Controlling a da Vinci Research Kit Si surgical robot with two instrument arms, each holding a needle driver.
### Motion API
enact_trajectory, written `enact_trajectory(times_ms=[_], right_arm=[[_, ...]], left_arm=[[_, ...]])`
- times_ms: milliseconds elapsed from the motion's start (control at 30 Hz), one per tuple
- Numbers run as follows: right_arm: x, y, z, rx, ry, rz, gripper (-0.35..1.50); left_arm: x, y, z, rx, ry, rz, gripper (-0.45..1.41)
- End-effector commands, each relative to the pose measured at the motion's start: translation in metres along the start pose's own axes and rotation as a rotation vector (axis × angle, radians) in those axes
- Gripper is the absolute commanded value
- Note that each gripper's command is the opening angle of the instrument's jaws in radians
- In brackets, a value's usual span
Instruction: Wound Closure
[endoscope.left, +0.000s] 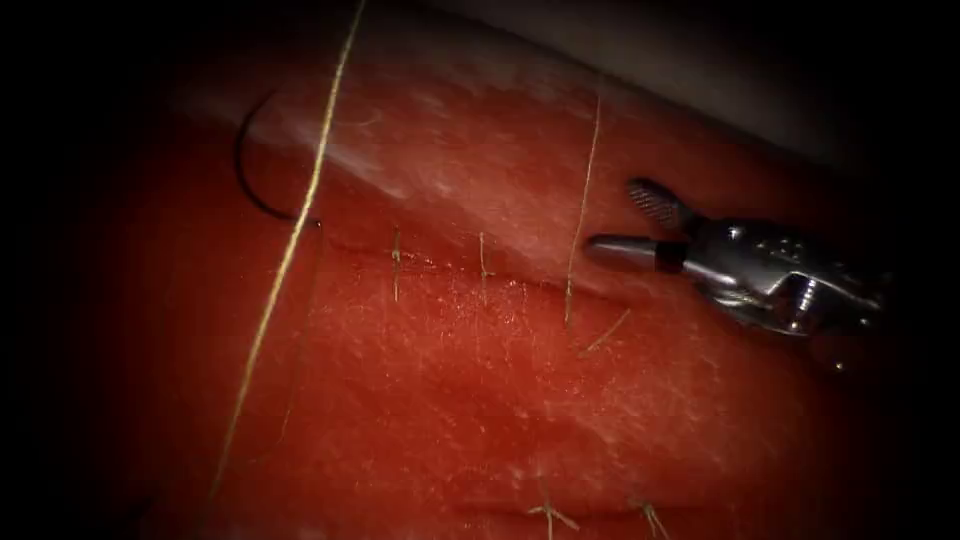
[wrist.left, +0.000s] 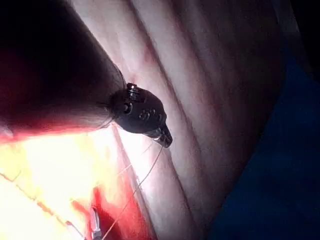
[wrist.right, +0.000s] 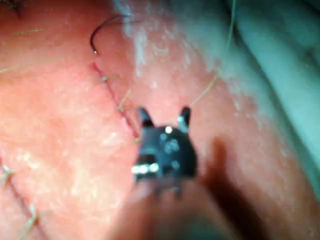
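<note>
The tissue (endoscope.left: 450, 400) carries a cut (endoscope.left: 450, 272) crossed by two stitches (endoscope.left: 395, 262). The dark curved needle (endoscope.left: 243, 165) rests on the tissue at the cut's left end, and neither tool holds it. I cannot tell whether its lower end is in the tissue. The right tool (endoscope.left: 620, 220) hovers at the cut's right end with its jaws open and nothing between them. A long thread (endoscope.left: 290, 250) runs up past the needle. In the left wrist view the left tool (wrist.left: 166, 140) is shut on this thread (wrist.left: 137, 187), above the tissue. The right wrist view shows the open right tool (wrist.right: 164, 117) and the needle (wrist.right: 100, 30).
A second strand (endoscope.left: 582, 210) rises from the right end of the cut, with a short cut end (endoscope.left: 607, 332) beside it. Tied stitches with cut ends (endoscope.left: 548, 512) sit on another line near the front. The pale edge of the tissue (endoscope.left: 650, 70) runs behind.
</note>
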Motion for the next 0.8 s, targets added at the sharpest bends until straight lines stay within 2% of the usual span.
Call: enact_trajectory(times_ms=[33,200,433,600,800], right_arm=[[0.0001,0.0000,0.0011,0.003,0.008,0.023,1.31],[-0.0012,0.0000,0.0024,0.081,0.028,0.148,1.31],[-0.0038,-0.0002,0.0050,0.084,0.056,0.248,1.35],[-0.0038,-0.0009,0.0057,0.091,0.061,0.259,1.33],[-0.0040,-0.0023,0.0070,0.181,0.047,0.284,1.31]], left_arm=[[0.0001,-0.0003,0.0005,-0.003,0.002,0.007,-0.35],[0.0006,0.0008,0.0000,-0.013,-0.007,0.011,-0.35],[0.0016,0.0017,-0.0012,-0.024,-0.001,0.021,-0.35],[0.0033,0.0024,-0.0020,-0.026,0.006,0.032,-0.35],[0.0041,0.0033,-0.0014,-0.021,0.008,0.044,-0.35]])
